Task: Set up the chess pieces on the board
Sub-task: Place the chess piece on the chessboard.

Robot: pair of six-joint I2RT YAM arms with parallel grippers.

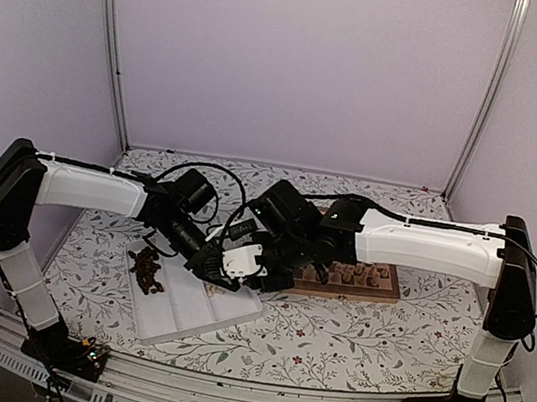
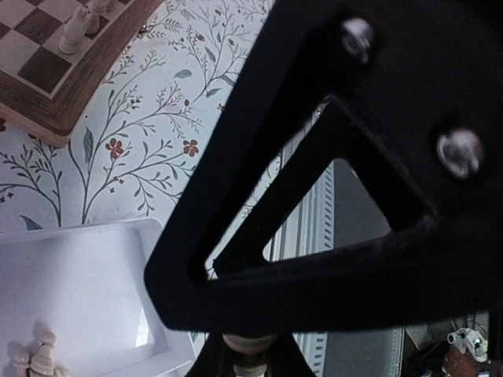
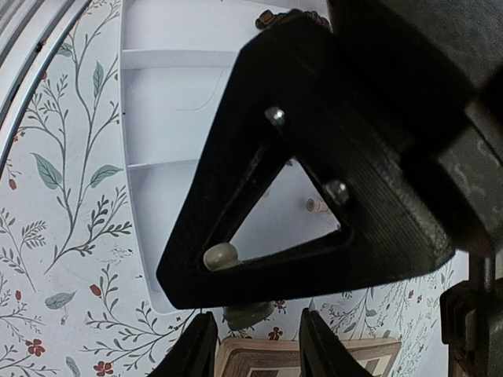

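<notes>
we see floral table (image 1: 328, 343). white tray (image 1: 180, 319) near centre, board (image 1: 382, 291) at its 3 o'clock. left gripper (image 2: 247, 360) over tray's 2 o'clock corner, clenched on pale piece (image 3: 220, 256). right gripper (image 3: 251, 349) facing it, released, fingers apart, that piece at 12 o'clock of gap. dark heap (image 1: 145, 269) in tray's 9 o'clock compartment. pale chessmen (image 2: 75, 27) upright on board edge; pale cluster (image 2: 35, 357) in tray.

No legible text, labels, numbers or signs on any surface.
</notes>
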